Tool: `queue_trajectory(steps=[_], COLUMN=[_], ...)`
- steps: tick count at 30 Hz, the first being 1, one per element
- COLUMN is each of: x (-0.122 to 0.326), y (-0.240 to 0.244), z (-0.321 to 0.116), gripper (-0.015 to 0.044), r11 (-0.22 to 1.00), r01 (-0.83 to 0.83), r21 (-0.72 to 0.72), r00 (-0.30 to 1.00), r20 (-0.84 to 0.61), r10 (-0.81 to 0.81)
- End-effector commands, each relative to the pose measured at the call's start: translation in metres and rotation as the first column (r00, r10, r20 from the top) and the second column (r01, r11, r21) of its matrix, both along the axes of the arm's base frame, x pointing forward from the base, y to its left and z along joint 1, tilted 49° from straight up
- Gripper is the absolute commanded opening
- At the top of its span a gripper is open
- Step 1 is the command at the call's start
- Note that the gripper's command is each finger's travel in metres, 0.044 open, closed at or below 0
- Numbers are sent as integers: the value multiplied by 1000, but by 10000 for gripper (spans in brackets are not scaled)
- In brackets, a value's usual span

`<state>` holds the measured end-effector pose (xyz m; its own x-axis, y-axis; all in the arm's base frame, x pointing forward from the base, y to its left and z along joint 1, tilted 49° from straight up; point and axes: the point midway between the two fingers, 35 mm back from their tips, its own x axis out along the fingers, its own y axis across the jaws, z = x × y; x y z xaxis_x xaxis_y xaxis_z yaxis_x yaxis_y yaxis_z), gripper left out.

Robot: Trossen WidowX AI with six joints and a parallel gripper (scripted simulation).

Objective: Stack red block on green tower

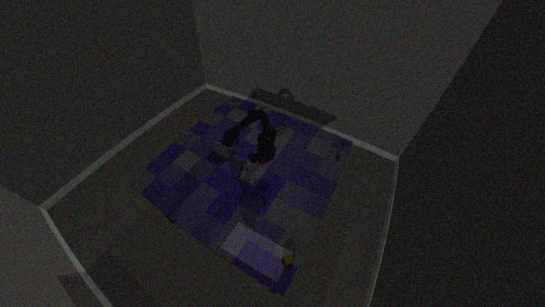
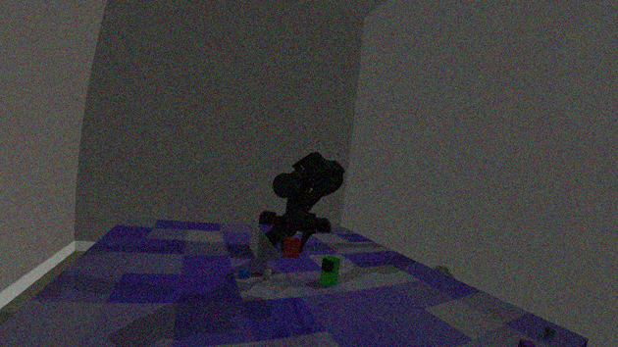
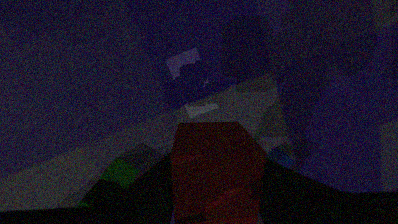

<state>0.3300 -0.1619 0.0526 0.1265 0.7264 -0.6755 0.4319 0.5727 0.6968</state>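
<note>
Holding the red block (image 2: 291,247) tight between my fingers, I have it up off the floor. My gripper (image 2: 292,244) is squeezed shut on its two sides. My black arm (image 2: 308,181) bends up behind it and folds back down to my hand.

From my wrist view, the red block (image 3: 216,167) fills the low middle of the picture. It is big and close. My dark fingers sit on both sides of it, but the room is so dim that I cannot see their edges well.

The green tower (image 2: 328,270) stands on the floor, upright. In the exterior view it is in front of the block and a bit to the right, and lower down. The two are near, but they do not touch. In my wrist view I see a bit of green (image 3: 121,172) low on the left of the block.

A small blue thing (image 2: 244,272) sits on the floor to the left of the tower. The floor mat (image 2: 160,285) has purple and grey squares. From the top view, a little yellow thing (image 1: 287,259) sits far away at the edge of the mat (image 1: 179,190), well apart from me.
</note>
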Motion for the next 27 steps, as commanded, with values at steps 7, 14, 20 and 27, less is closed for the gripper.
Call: queue_trajectory(steps=[7, 14, 20, 27], x=[-3, -11, -20, -34], y=[39, 65, 88, 113], z=[45, 72, 92, 113], gripper=[0, 0, 0, 0], r11=[1000, 1000, 1000, 1000], r01=[4, 8, 10, 12], r21=[2, 3, 5, 11], r00=[1000, 1000, 1000, 1000], r20=[2, 4, 6, 9], r10=[-4, -8, -10, -12])
